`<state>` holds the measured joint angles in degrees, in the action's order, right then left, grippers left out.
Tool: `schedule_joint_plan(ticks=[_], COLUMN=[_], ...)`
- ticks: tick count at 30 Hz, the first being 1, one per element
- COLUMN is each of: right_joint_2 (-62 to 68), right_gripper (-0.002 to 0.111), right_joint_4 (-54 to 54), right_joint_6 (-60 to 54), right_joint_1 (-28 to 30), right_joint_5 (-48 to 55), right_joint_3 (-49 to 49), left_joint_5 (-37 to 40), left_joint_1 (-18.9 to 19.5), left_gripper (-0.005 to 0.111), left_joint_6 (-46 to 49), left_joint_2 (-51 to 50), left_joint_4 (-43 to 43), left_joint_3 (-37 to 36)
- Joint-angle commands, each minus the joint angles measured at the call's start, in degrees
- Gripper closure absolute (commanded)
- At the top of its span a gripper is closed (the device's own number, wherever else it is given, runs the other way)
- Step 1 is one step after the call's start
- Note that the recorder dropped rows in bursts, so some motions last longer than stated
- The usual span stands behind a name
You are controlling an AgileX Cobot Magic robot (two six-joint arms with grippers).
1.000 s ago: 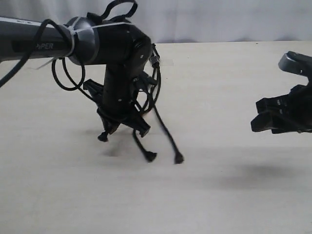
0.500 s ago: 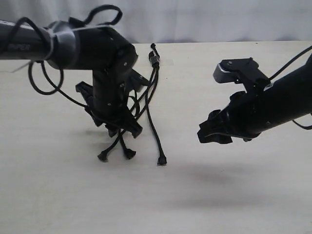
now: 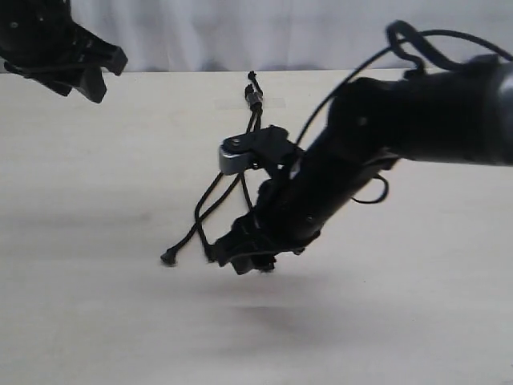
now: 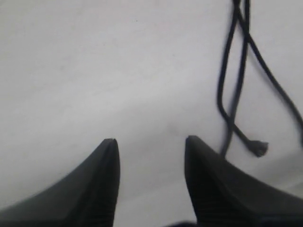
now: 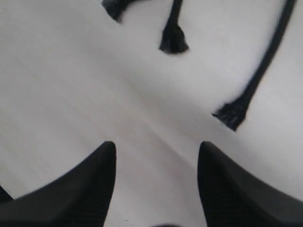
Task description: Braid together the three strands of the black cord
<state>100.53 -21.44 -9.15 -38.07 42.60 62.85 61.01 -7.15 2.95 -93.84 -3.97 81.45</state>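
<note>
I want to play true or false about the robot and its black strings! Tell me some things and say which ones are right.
1. The right gripper is open with nothing between its fingers. True.
2. The left gripper is holding a string. False: it is open and empty, raised off to the side, away from the black cord.
3. The three strands are already braided tightly. False: they lie loose on the table, only crossing here and there.
4. The right gripper is down low by the frayed tips. True.
</note>
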Motion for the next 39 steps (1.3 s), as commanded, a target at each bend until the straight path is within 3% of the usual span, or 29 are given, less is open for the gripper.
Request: schedule_joint_plan(ticks=[1, 9, 20, 29, 39], right_joint_2=[7.2, 14.76, 20.33, 20.66, 23.79], right_gripper=[0.058, 0.058, 0.058, 0.058, 0.06], right_joint_4=[7.23, 17.17, 26.71, 20.52, 20.01], right_joint_6=[3.81, 8.31, 11.96, 12.17, 11.53], right_joint_1=[-3.49, -6.4, -6.68, -6.68, -6.68], right_joint_5=[6.01, 9.99, 3.93, 1.74, -2.22], right_joint_3=[10.43, 20.22, 21.0, 21.81, 21.81], left_joint_5=[1.29, -4.72, -13.7, -18.32, -19.23], left_joint_1=[5.0, 11.08, 11.37, 11.37, 11.37], left_gripper=[0.065, 0.065, 0.065, 0.065, 0.065], left_joint_6=[6.84, 9.28, 9.28, 10.79, 10.79], left_joint_2=[2.12, 6.25, 6.51, 6.51, 6.51], left_joint_4=[-12.1, -16.73, -16.22, -16.22, -16.34], left_joint_3=[-2.06, -15.23, -28.85, -34.37, -34.38])
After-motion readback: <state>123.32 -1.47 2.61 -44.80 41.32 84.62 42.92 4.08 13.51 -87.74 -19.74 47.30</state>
